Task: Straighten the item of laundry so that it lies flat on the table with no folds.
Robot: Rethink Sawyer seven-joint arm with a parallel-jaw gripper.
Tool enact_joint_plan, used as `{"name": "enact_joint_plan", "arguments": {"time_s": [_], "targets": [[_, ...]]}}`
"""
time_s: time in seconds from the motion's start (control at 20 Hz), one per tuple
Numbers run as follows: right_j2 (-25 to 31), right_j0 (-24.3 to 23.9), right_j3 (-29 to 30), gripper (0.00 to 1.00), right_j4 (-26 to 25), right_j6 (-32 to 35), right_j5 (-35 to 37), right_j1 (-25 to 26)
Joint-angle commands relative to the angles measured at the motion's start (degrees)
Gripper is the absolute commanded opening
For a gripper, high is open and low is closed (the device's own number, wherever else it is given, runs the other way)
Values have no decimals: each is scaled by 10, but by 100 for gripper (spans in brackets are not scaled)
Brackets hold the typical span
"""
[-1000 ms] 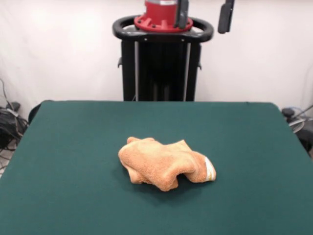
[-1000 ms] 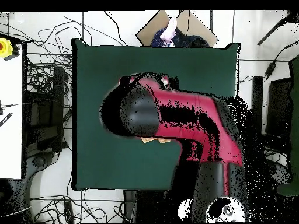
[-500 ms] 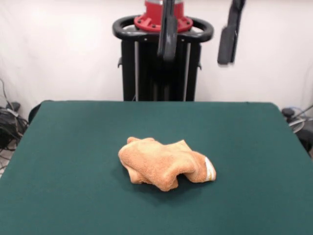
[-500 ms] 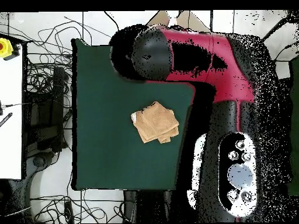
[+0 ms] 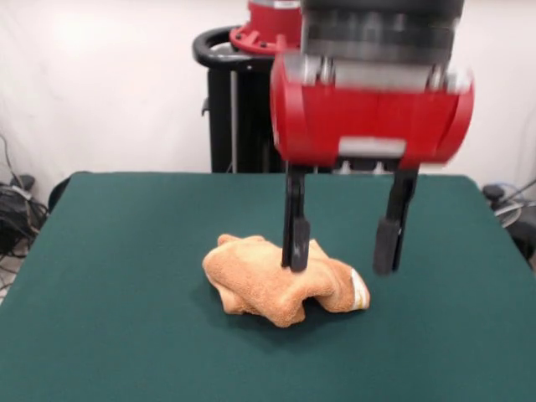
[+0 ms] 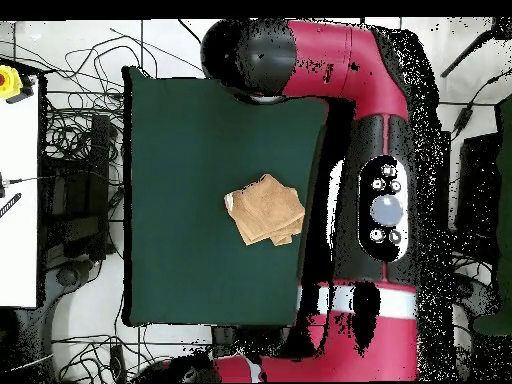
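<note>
Towel [image 5: 280, 289] sits crumpled in a folded heap near mid-counter [image 5: 126, 251], white tag at one end, w/ pincer [image 5: 339, 247] hanging off to the side of it, fingers [image 5: 295, 226] spread wide apart and gripping nothing, not yet lined up to pinch a raised fold.

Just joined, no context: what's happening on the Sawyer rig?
The arm's claw is open, low in the front view, with one finger in front of the towel; there is no contact. The towel lies crumpled and folded near the middle of the table, so nothing is flattened yet.
</note>
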Motion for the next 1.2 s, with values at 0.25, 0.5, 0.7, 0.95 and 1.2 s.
{"name": "enact_joint_plan", "arguments": {"time_s": [0.25, 0.5, 0.7, 0.95, 1.2], "targets": [[24, 17, 34, 100, 2, -14, 114, 27], [21, 13, 81, 100, 16, -8, 125, -6], [17, 11, 100, 100, 17, -5, 122, -24], [21, 6, 137, 100, 34, 12, 109, -42], [15, 12, 144, 100, 42, 39, 125, -35]]}}
